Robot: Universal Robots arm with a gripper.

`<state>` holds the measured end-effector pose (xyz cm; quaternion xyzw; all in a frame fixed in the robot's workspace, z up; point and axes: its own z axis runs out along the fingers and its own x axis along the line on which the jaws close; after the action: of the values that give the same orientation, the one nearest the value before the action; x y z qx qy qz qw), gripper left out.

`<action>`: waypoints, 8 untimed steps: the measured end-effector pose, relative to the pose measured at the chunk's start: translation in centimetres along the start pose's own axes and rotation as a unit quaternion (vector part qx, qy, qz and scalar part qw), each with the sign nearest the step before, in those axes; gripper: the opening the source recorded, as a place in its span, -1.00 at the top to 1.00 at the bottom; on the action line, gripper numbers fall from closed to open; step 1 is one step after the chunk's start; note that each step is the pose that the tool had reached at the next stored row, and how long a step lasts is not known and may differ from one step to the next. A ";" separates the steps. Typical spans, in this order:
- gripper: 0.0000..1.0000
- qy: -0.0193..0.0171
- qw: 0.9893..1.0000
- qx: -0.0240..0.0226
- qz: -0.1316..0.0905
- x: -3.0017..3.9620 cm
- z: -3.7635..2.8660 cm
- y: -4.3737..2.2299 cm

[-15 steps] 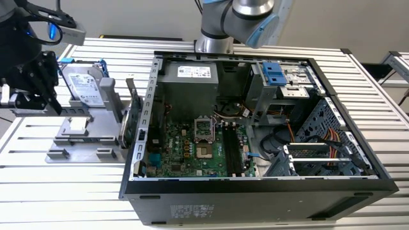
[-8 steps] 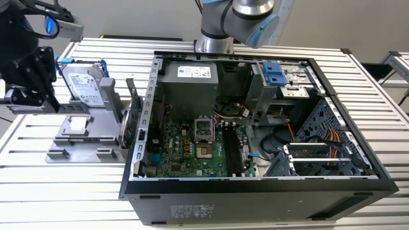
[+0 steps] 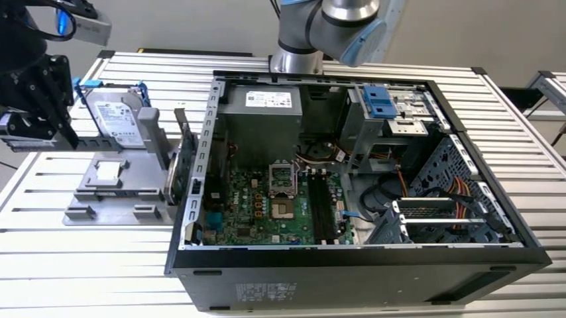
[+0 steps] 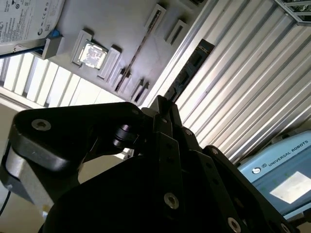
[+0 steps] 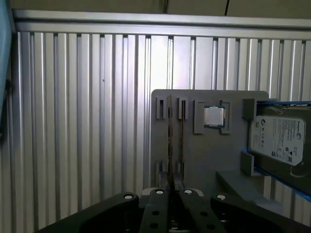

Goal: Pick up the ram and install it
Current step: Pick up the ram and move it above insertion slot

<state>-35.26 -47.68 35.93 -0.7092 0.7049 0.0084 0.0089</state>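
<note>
The ram (image 5: 181,141) is held in my gripper's fingers, seen edge-on as a thin dark line beside another stick still in the grey holder. In the second wrist view the other stick runs between the holder's slot posts. My gripper (image 5: 172,194) hangs well above these slots, roughly in line with them and holding the ram. Both wrist views show its black fingers (image 4: 167,121) drawn together, with the ram gripped between them. In the exterior view the gripper (image 3: 36,132) is high at the far left, above the holder (image 3: 115,199).
The holder also carries a silver hard drive (image 3: 119,116) with blue rails and a processor chip (image 5: 214,116). The open computer case (image 3: 354,172), with motherboard and cables, fills the middle of the ribbed aluminium table (image 3: 79,265). The arm's base (image 3: 301,40) stands behind the case.
</note>
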 end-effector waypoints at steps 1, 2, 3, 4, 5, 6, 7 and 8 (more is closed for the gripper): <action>1.00 0.000 1.000 0.000 0.000 0.00 -0.14 0.00; 1.00 0.000 1.000 0.000 0.000 -0.01 -0.27 0.00; 1.00 0.000 1.000 0.000 0.000 -0.01 -0.41 0.00; 1.00 0.000 1.000 0.000 0.000 -0.01 -0.53 0.00; 1.00 0.000 1.000 0.000 0.000 -0.02 -0.64 0.00; 1.00 0.000 1.000 0.000 0.000 -0.02 -0.75 0.00; 1.00 0.000 1.000 0.000 0.000 -0.02 -0.85 0.00; 1.00 0.000 1.000 0.000 0.000 -0.02 -0.96 0.00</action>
<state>-35.26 -47.68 36.89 -0.7092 0.7049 0.0084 0.0089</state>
